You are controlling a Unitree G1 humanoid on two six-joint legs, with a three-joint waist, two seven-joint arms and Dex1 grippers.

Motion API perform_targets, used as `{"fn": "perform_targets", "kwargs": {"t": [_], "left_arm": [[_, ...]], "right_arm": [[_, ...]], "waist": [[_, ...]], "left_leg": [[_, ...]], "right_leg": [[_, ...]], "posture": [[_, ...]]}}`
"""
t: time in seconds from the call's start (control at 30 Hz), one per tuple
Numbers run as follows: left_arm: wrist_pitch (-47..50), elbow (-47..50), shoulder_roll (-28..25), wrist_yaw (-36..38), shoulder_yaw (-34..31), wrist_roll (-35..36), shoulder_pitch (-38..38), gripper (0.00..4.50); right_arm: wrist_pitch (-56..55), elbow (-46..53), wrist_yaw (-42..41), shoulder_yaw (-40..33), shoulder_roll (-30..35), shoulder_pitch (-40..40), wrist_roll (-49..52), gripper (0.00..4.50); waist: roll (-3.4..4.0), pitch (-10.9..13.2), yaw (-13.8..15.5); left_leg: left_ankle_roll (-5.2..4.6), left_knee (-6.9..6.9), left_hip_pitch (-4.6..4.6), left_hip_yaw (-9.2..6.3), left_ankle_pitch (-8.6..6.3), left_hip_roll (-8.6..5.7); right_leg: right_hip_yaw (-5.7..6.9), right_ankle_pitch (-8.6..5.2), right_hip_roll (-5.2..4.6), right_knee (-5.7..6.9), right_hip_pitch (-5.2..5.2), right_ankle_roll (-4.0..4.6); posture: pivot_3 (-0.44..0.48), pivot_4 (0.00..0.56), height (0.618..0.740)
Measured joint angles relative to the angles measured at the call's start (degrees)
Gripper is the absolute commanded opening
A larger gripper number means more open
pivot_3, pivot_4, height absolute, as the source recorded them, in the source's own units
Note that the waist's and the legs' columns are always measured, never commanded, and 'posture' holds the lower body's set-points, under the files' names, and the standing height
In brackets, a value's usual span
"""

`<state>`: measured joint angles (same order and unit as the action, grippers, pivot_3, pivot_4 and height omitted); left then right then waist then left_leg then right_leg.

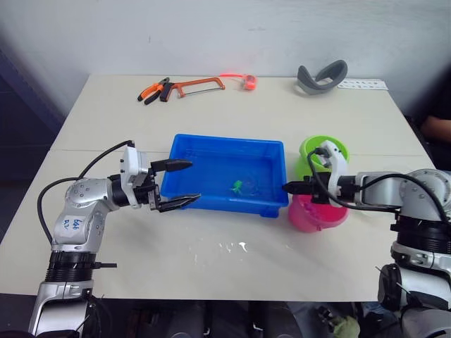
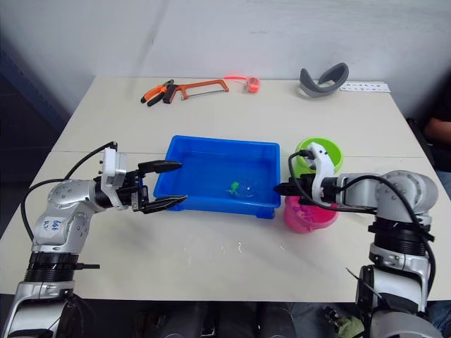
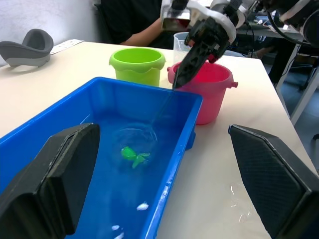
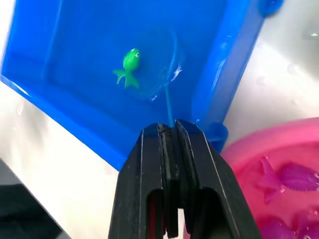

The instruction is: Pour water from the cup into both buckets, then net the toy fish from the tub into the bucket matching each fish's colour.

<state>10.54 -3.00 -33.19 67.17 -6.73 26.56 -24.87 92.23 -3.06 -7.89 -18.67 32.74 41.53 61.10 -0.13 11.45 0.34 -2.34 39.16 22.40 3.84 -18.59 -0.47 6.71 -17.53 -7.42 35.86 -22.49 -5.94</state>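
Right wrist view: fingers (image 4: 169, 133) seemingly clamping net (image 4: 167, 74).

Evenly and brightly lit from overhead, with soft, faint shadows on the table (image 1: 232, 120). Small white glints on wet patches near the table's front edge and on the water in the tub (image 1: 184, 149). Blurred close-up fingers (image 3: 55, 174) in the left wrist view; sharp elsewhere.

One blue tub (image 1: 211, 151) sits mid-table, with a single green fish (image 4: 128, 65) in it. Just beside the tub are two buckets: one lime green (image 1: 310, 149), one pink (image 1: 313, 217). Beyond the tub lie one hacksaw (image 1: 199, 86) and one pair of pliers (image 1: 152, 90).
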Motion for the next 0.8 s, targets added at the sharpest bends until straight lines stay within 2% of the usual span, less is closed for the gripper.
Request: {"fn": "perform_targets", "kwargs": {"t": [0.27,0.33,0.43,0.5,0.8], "left_arm": [[-1.06,-0.92,0.19,0.25,0.18,0.01,-1.45,4.49],[-1.28,-2.05,0.51,0.47,0.49,0.01,-1.71,4.49],[-1.41,-2.58,0.78,0.83,1.10,0.00,-1.93,4.49],[-1.57,-3.03,1.12,1.00,1.28,-0.01,-2.61,4.49],[-0.86,-4.74,5.77,-1.81,4.38,-0.27,-8.87,4.49]], "right_arm": [[-0.01,-7.62,18.57,-5.91,-0.01,0.89,20.56,0.00],[-2.46,-7.83,24.76,-6.12,0.54,-0.34,28.90,0.00],[-10.61,-5.46,33.81,-3.08,4.97,-4.78,43.56,0.00],[-14.82,-2.73,36.51,-2.82,7.49,-6.51,48.23,0.00],[-24.46,6.85,38.31,-11.65,12.71,-15.22,50.46,0.00]], "waist": [[0.00,0.00,-0.37],[0.00,0.00,-0.33],[0.00,0.00,-0.17],[0.00,0.00,-0.29],[-0.01,0.00,0.48]], "left_leg": [[0.00,-0.03,0.01,0.02,0.00,0.02],[-0.01,-0.03,0.01,0.01,0.00,0.02],[-0.04,-0.03,0.06,-0.01,-0.01,0.01],[-0.05,-0.03,0.06,0.03,-0.01,0.02],[-0.09,-0.03,0.07,0.04,-0.04,0.04]], "right_leg": [[0.00,0.00,-0.02,-0.01,0.00,0.00],[0.00,0.00,-0.03,-0.01,0.00,0.00],[0.03,0.00,-0.07,-0.09,0.00,-0.01],[0.01,0.00,-0.06,-0.10,0.00,-0.01],[-0.01,0.02,-0.08,-0.16,0.02,-0.04]], "posture": [[0.000,0.150,0.740],[0.000,0.150,0.740],[0.000,0.150,0.740],[0.000,0.150,0.740],[0.000,0.150,0.740]]}}
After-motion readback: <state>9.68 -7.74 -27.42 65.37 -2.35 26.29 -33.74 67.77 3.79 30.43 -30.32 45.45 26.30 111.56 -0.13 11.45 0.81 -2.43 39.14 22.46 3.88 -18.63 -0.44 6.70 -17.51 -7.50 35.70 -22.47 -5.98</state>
